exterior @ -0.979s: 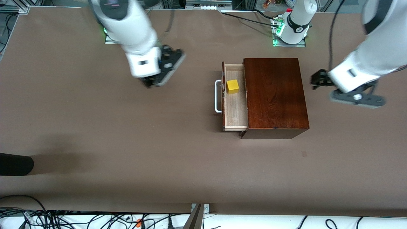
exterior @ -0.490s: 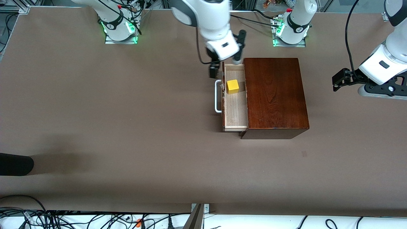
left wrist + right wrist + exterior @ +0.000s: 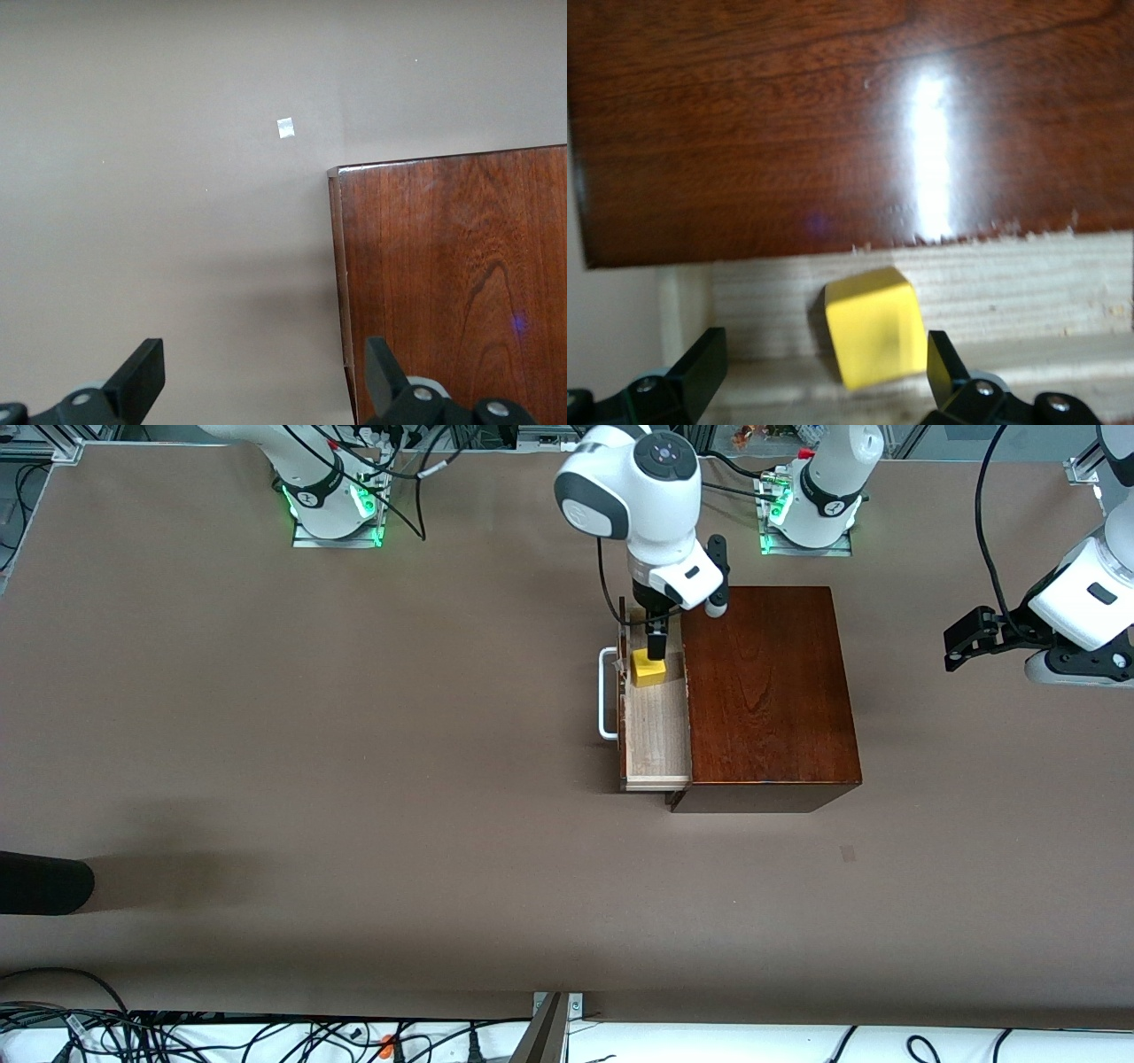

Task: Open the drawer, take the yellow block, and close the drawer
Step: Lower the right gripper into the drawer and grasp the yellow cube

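Right fingers point(image 3: 700, 372) spread over one yellow block point(image 3: 648, 670) in one drawer point(image 3: 657, 731); left fingers point(image 3: 142, 376) spread.

the light is even and fairly bright, coming from above. the table point(image 3: 354, 735) carries soft, broad shadows, one dim patch near the front camera toward the right arm's end. the wooden box point(image 3: 766, 682) throws a soft shadow to the left of its drawer front. in the right wrist view a white streak of glare lies on the box top point(image 3: 930, 133), and the whole picture is soft, the yellow block point(image 3: 875, 326) blurred at its edges. the left wrist view is sharper, with a faint bluish spot on the wood point(image 3: 518, 326).
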`<action>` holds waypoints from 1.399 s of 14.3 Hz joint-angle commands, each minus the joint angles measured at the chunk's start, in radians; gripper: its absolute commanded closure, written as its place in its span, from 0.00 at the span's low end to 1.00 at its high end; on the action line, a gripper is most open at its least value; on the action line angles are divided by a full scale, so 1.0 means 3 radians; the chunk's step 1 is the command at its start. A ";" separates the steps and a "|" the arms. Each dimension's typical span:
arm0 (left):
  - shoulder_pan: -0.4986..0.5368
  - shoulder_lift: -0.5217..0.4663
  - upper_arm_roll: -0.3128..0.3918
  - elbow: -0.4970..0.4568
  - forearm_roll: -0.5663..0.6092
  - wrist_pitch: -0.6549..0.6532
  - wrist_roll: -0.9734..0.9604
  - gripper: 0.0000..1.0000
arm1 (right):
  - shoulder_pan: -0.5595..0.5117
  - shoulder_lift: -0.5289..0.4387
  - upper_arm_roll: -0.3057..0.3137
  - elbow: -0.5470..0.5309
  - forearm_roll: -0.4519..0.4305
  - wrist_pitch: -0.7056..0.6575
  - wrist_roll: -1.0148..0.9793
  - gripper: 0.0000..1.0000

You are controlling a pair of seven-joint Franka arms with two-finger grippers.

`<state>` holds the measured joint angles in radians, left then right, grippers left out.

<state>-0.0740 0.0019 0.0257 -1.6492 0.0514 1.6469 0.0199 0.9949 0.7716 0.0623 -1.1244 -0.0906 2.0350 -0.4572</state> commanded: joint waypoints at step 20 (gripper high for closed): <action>0.0047 -0.0165 -0.0040 -0.0235 -0.0105 0.0043 0.0051 0.00 | -0.0064 0.0297 -0.0039 0.0235 -0.0015 -0.0054 -0.0419 0.07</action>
<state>-0.0701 -0.0670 0.0211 -1.7582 0.0511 1.6950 0.0199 0.9798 0.8436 0.0470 -1.0905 -0.0926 2.0278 -0.5644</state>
